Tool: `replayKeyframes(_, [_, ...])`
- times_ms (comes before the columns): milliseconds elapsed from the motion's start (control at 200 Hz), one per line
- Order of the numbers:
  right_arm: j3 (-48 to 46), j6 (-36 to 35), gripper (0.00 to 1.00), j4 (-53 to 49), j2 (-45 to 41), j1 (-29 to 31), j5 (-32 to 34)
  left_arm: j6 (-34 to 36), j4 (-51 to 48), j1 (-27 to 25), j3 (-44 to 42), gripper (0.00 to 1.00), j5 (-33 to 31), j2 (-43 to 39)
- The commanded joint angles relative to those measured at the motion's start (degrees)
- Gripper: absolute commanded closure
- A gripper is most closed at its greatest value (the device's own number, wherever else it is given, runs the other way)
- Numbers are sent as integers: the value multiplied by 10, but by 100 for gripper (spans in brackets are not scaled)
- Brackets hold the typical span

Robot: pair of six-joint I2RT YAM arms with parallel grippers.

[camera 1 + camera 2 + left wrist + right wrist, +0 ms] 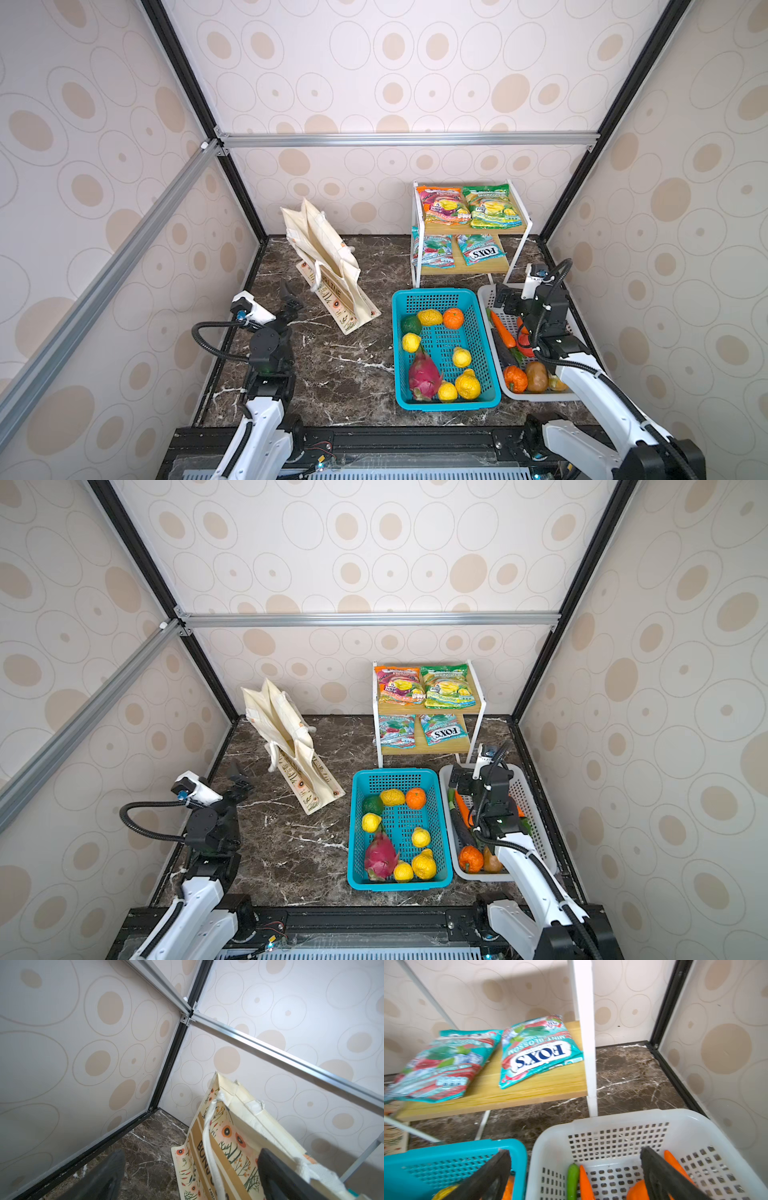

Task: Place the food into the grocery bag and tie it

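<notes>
**Ana:** Nearest us, the left arm (pixel 262 415) and right arm (pixel 602 395) are rooted at the near edge. See the left gripper (pixel 292 299)? Its fingers are spread wide, with nothing between them.

**Ben:** Yes. It points at the bag (pixel 328 266), just short of its left side. That bag stands open at far left, leaning, close to the far corner.

**Ana:** Plenty of bare table (pixel 340 374) between the left arm and the teal basket (pixel 432 293), though.

**Ben:** It's tighter on the right. The white basket (pixel 623 1121) sits just beside the teal one and close to the right wall (pixel 665 291). The rack (pixel 478 268) has its legs just beyond both.

**Ana:** And the right gripper (pixel 505 301)?

**Ben:** Wide too, and empty. It's over the white basket's far left corner, with one finger above the teal rim.

**Ana:** And the food?

**Ben:** The dragon fruit (pixel 424 376) and lemons (pixel 467 384) lie in the teal basket, on the near side of that gripper. The orange packet (pixel 442 204) and green packet (pixel 492 205) lie on the rack's top shelf, beyond it. None touches a finger.
</notes>
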Motion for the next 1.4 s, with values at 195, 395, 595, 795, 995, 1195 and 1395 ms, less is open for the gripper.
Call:
replayKeyframes(195, [75, 52, 0, -76, 18, 33, -167, -15, -216, -3, 280, 1, 168, 96])
replayKeyframes(395, [95, 59, 0, -49, 42, 109, -160, 83, -354, -60, 464, 1, 208, 263])
replayKeyframes(595, [147, 66, 0, -68, 81, 178, -140, 177, -526, -157, 662, 1, 61, 447])
replayKeyframes(795, [192, 50, 0, -92, 127, 236, -129, 148, -671, -165, 818, 1, -18, 614])
replayKeyframes(995, [197, 43, 0, -101, 124, 248, -103, 161, -765, -202, 886, 6, -105, 691])
replayKeyframes(1195, [191, 53, 0, -89, 126, 250, -99, 161, -791, -215, 873, 61, -104, 685])
replayKeyframes(1395, [196, 61, 1, -83, 137, 259, -106, 163, -836, -239, 856, 100, -88, 652])
